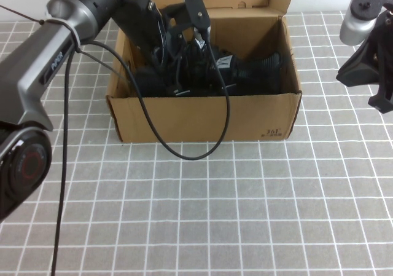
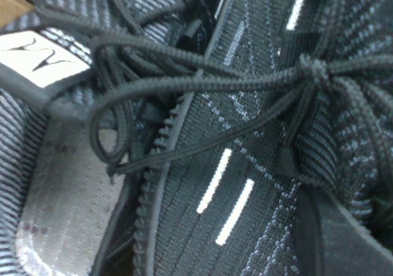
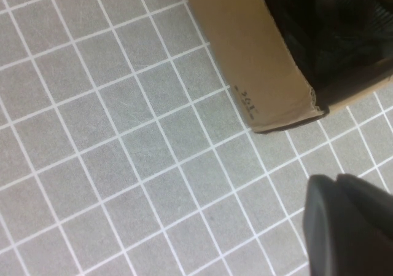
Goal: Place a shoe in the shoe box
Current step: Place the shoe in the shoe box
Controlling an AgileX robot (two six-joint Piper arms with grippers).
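Shoe (image 1: 245,73) inside shoe box (image 1: 202,119).

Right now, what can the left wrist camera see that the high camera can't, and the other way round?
Only the left wrist view shows fine detail: the knotted laces, white side dashes and a ridged sole edge.

Only the high view shows the whole shoe box on the tiled table, the left end effector reaching down inside the box, and the right end effector hanging beside the box on the right.

Both show the black knit of the shoe.
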